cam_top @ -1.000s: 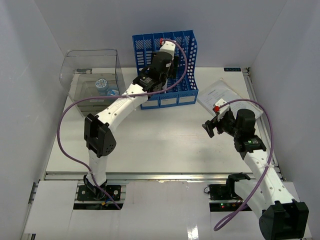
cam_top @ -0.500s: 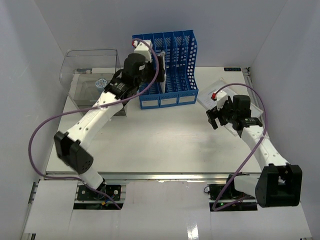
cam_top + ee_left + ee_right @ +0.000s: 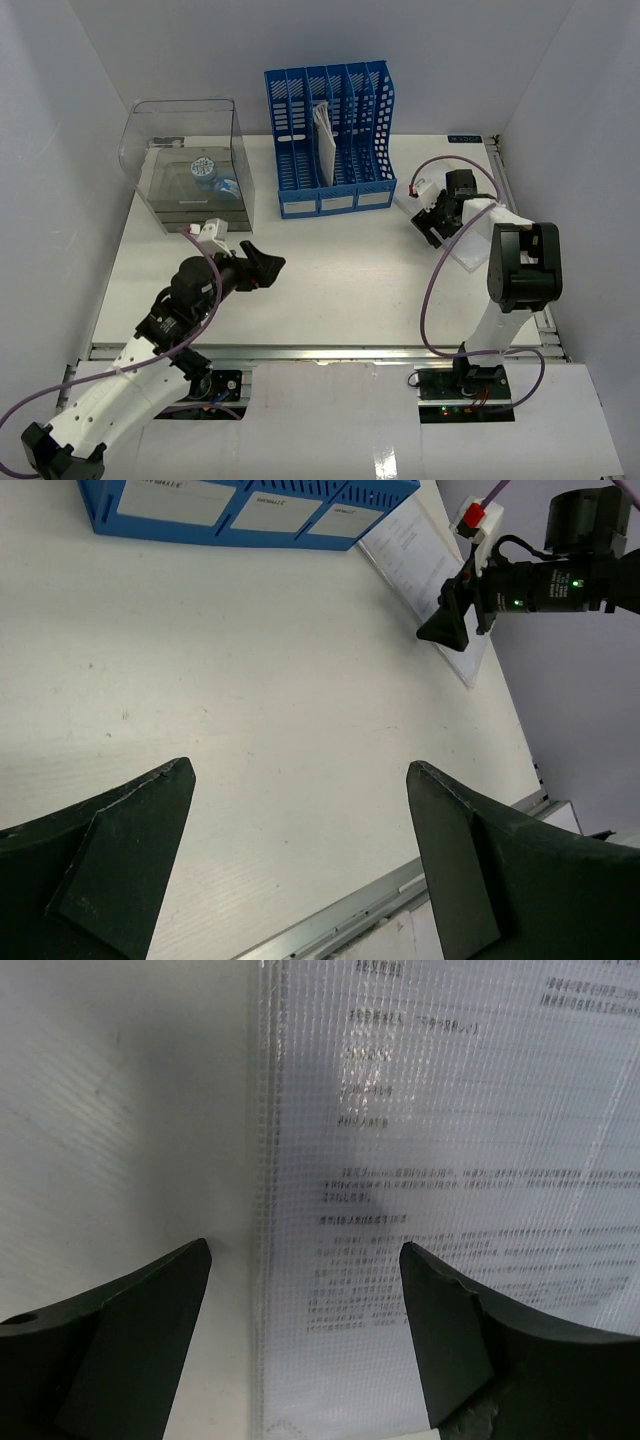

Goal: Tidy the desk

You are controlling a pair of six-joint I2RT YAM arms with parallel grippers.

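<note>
Left gripper [image 3: 262, 268] hangs wide and empty over the near-left part of the desk [image 3: 330, 285], the rigid, fixed white top that spans beneath both arms. Along its far edge stand a clear plastic box [image 3: 190, 165] and a blue file rack [image 3: 335, 130]. Right gripper [image 3: 432, 222], jaws apart and holding nothing, straddles the left border of a sleeved document [image 3: 450, 1160] lying flat near the desk's right edge. That sleeve looks light, floppy and slick, so pinching its border seems the best hold.
</note>
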